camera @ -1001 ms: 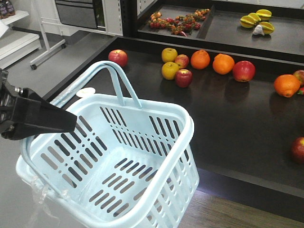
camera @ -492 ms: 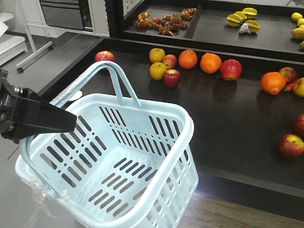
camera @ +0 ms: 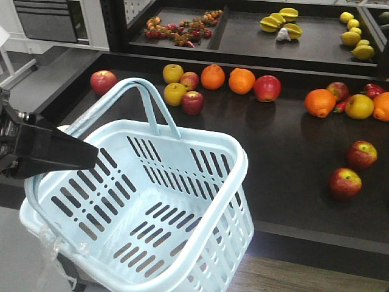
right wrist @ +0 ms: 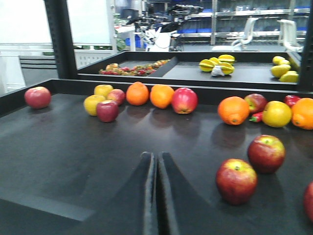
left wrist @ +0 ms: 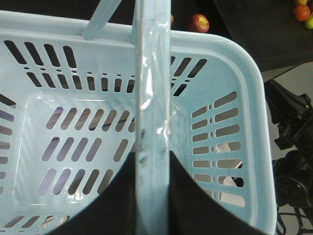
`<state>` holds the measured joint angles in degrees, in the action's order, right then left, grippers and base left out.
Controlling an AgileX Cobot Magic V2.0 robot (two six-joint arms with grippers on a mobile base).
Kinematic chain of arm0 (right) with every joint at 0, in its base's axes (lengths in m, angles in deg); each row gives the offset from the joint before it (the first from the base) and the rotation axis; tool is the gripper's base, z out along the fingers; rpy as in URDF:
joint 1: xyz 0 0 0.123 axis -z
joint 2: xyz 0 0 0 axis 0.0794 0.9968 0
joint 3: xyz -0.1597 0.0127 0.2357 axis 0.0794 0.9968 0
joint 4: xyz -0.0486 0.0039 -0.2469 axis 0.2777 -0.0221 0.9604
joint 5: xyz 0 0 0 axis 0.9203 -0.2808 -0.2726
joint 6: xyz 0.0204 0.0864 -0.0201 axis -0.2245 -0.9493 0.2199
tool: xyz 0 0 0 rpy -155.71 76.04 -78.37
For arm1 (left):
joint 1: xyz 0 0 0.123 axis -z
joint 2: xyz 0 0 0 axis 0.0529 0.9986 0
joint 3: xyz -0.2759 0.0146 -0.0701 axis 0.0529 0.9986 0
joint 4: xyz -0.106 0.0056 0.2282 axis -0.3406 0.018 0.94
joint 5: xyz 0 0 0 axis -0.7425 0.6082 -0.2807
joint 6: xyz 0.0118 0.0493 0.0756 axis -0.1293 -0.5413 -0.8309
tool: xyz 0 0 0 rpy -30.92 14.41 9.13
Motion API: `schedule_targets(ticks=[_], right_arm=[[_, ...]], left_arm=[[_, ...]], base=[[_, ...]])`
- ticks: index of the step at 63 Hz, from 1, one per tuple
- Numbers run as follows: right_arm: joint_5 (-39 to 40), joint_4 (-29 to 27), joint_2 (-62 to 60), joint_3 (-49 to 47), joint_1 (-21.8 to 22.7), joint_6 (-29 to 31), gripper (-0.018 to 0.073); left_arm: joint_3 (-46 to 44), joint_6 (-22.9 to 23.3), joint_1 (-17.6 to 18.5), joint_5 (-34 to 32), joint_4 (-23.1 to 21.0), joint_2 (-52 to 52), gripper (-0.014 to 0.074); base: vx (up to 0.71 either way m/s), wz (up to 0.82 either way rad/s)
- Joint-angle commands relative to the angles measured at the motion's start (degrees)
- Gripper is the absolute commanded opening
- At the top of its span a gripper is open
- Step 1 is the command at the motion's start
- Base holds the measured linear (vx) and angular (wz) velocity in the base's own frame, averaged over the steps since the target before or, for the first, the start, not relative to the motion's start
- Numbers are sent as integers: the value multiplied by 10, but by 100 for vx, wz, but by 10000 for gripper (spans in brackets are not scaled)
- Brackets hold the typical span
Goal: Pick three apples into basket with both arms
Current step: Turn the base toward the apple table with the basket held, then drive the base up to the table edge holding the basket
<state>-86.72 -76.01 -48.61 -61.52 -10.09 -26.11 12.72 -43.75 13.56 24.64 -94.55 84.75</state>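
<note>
The pale blue basket (camera: 238, 159) hangs empty in front of the dark shelf, and my left gripper (camera: 78, 156) is shut on its hoop handle (left wrist: 152, 88). In the left wrist view the black fingers (left wrist: 117, 196) press both sides of that handle. Two dark red apples (camera: 345, 182) (camera: 362, 153) lie at the right of the shelf. A third apple (camera: 267, 88) sits in the back row. My right gripper (right wrist: 156, 154) is shut and empty, low over the shelf, with the nearest apple (right wrist: 236, 180) to its right. That gripper is out of the front view.
Oranges (camera: 213, 76) and yellow fruits (camera: 174, 93) mix with more apples (camera: 104, 81) along the back row. A raised black lip (camera: 292, 66) separates a rear tray holding small fruits (camera: 182, 25) and star fruits (camera: 276, 22). An orange (camera: 320, 102) lies farther right.
The shelf and fruit have slid left in the front view, bringing more fruit into view at the right. The basket and left gripper keep their place in frame.
</note>
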Motion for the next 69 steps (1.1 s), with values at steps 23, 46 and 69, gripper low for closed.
schedule_targets(ticks=[23, 46, 69], right_arm=[[40, 6, -6, 8, 3, 5, -1], [40, 6, -6, 8, 3, 5, -1], [40, 6, -6, 8, 3, 5, -1]], left_arm=[[-16, 4, 1, -32, -39, -11, -8], [-16, 4, 1, -32, -39, -11, -8], [-16, 4, 1, -32, -39, -11, -8]], base=[[5, -16], [4, -6], [4, -6]])
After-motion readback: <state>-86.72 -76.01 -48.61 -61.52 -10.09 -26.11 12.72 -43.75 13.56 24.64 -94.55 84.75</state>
